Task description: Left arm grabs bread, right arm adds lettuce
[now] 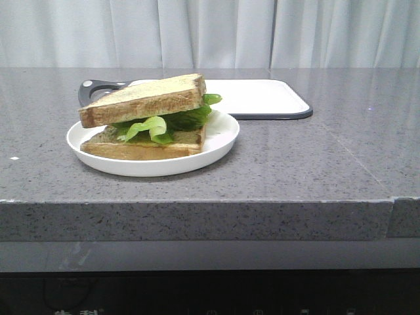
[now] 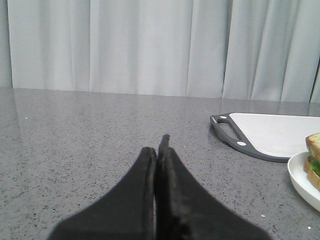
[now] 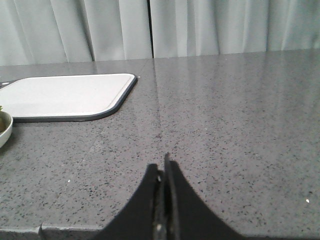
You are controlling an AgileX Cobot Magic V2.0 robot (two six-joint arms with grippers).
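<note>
Pale grey pleated curtains [image 1: 216, 33] hang behind a speckled grey stone countertop [image 1: 315, 164]. Near the counter's middle in the front view sits a round white plate [image 1: 220, 141], and on it lies a thick square toasted bread slice with a brown crust [image 1: 141, 146], flat against the plate. A bright green ruffled lettuce leaf [image 1: 167, 125] rests on that slice, its crinkled edges spilling out toward the front and the far right corner. A second toasted bread slice with a pale speckled top face [image 1: 147, 98] lies on the lettuce, tilted so that its right side sits higher. Just behind the plate lies a flat white cutting board with a dark grey rim and handle [image 1: 262, 97], its handle end partly hidden by the sandwich. Neither arm appears in the front view. The bulky matte-black left gripper [image 2: 159, 150] hovers over bare counter well to the left of the plate, its broad wedge fingers pressed together and holding nothing. The black right gripper [image 3: 162, 170] hangs over bare counter to the right of the board, likewise clenched and empty.
</note>
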